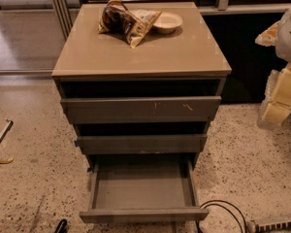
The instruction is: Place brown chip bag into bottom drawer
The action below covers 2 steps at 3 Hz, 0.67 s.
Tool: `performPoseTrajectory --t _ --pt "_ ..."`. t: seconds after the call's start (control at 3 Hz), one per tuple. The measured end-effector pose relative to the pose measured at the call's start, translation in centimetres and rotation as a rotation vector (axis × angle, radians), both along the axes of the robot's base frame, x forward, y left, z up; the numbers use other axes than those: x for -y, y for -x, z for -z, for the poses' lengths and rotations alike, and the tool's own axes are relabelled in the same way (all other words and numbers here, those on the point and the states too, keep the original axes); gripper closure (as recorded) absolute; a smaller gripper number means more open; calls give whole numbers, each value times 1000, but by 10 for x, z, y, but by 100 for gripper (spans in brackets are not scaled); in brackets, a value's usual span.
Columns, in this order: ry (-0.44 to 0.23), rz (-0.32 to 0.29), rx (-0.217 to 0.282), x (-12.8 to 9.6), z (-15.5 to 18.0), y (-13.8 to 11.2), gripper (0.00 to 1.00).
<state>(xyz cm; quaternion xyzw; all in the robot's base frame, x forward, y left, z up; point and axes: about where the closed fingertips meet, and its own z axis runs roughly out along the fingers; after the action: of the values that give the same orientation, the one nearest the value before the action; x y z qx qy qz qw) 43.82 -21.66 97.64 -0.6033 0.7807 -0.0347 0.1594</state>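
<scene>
The brown chip bag lies crumpled on the back of the cabinet top, touching the round cream bowl on its right. The bottom drawer is pulled out wide and its tray holds nothing. The two drawers above it are pulled out only slightly. My gripper is the white and yellow shape at the right edge of the view, beside the cabinet above the height of its top, well away from the bag and holding nothing that shows.
A black cable and a power strip lie on the speckled floor at the bottom right, close to the open drawer's corner. A thin dark object sits at the left edge. A glass wall and rail stand behind the cabinet.
</scene>
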Motion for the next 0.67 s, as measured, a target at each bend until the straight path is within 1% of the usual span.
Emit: performPoseTrajectory --t 0.33,0.67 --pt "0 0 0 0 0 0 0" --pt "-33 10 15 -7 -2 -6 0"
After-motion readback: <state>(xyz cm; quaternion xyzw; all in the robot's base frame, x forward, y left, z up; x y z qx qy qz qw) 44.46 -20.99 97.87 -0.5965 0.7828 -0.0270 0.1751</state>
